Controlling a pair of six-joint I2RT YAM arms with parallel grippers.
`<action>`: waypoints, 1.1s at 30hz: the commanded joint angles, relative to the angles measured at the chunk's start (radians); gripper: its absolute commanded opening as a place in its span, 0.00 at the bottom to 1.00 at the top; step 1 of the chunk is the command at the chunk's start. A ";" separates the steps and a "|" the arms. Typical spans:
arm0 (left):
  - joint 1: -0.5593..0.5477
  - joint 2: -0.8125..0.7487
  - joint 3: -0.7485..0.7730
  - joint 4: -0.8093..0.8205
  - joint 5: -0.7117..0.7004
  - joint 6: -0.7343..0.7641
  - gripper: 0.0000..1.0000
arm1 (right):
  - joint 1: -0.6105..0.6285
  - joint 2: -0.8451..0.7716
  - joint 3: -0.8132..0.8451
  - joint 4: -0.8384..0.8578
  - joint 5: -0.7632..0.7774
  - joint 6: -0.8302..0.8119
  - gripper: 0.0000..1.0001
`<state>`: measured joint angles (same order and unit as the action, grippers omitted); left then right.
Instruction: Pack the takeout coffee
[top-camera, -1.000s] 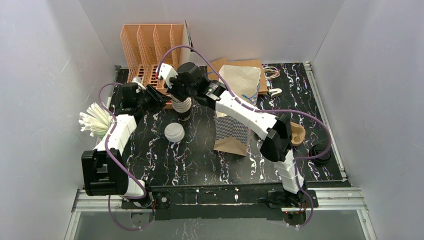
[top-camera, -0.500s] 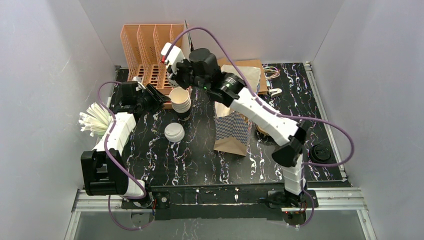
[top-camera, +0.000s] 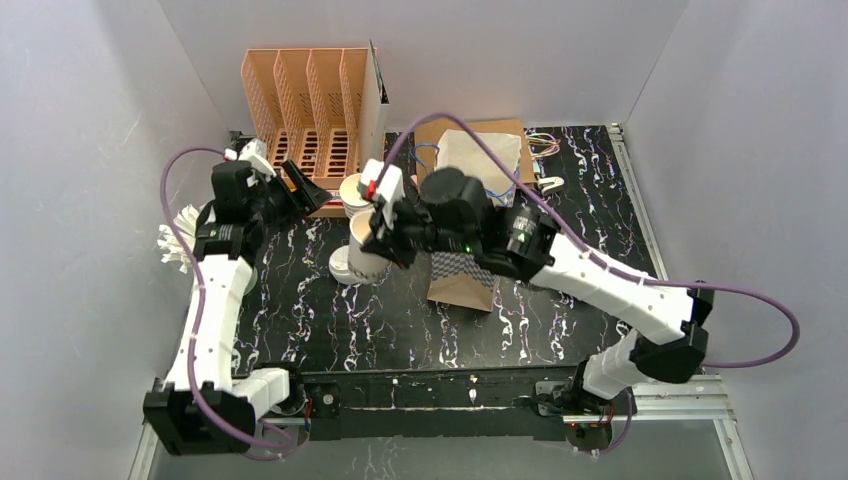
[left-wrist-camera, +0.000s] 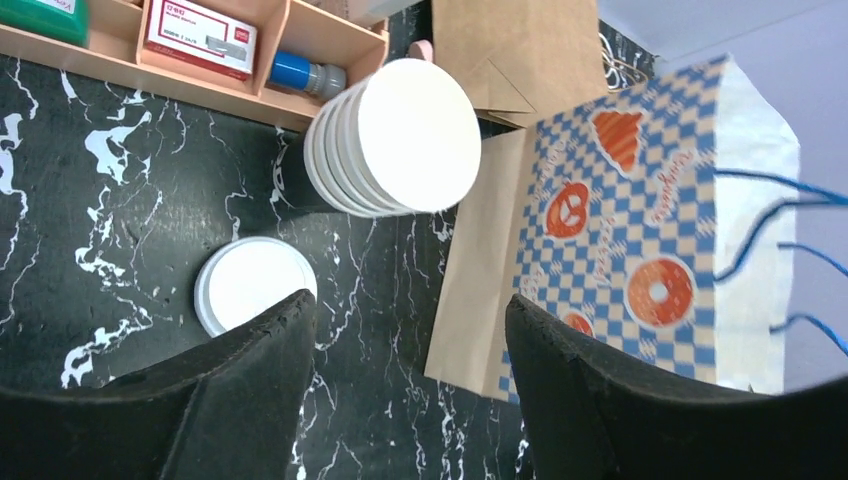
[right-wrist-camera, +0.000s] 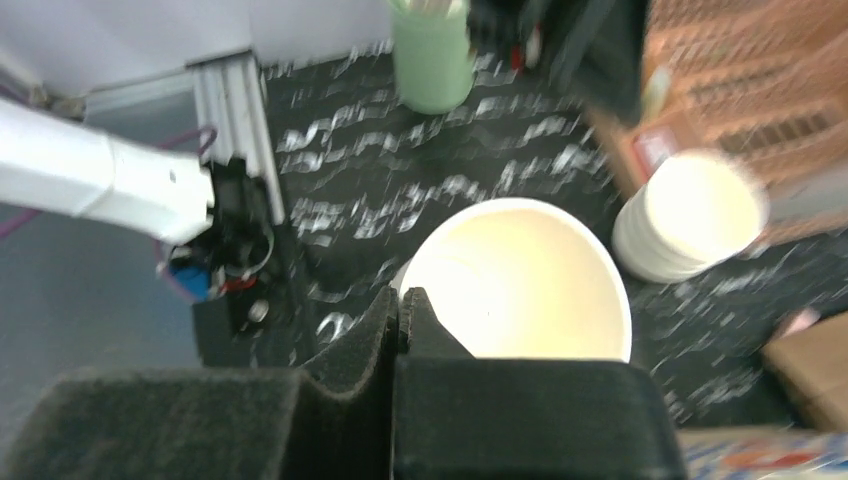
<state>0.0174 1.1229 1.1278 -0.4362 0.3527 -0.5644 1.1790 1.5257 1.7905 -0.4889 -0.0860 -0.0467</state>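
While right pincer (right-wrist-camera: 400, 298) pinches thin rim of round paper cup (right-wrist-camera: 515, 275) | left pincer (left-wrist-camera: 408, 310) wide | cup stack (left-wrist-camera: 385, 150) ribbed

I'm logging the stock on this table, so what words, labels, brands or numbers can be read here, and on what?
Nothing can be read as text.
Red and white cardboard box in the orange plastic organiser: print too small and blurred.
Blue-checked brown paper bag: croissant, pretzel and doughnut pictures, small orange lettering too blurred to read.
White paper cup, stack of white paper cups, round white plastic lid: blank.
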 joint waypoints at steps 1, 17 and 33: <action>-0.004 -0.138 -0.055 -0.115 0.039 0.081 0.71 | 0.052 -0.115 -0.291 0.079 0.045 0.184 0.01; -0.034 -0.352 -0.457 -0.052 -0.098 -0.026 0.82 | 0.220 0.020 -0.651 0.304 0.584 0.304 0.01; -0.035 -0.387 -0.503 -0.019 -0.143 -0.061 0.88 | 0.222 0.082 -0.619 0.355 0.642 0.268 0.62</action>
<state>-0.0154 0.7479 0.6353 -0.4591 0.2241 -0.6140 1.3991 1.6337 1.1332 -0.1467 0.5438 0.2070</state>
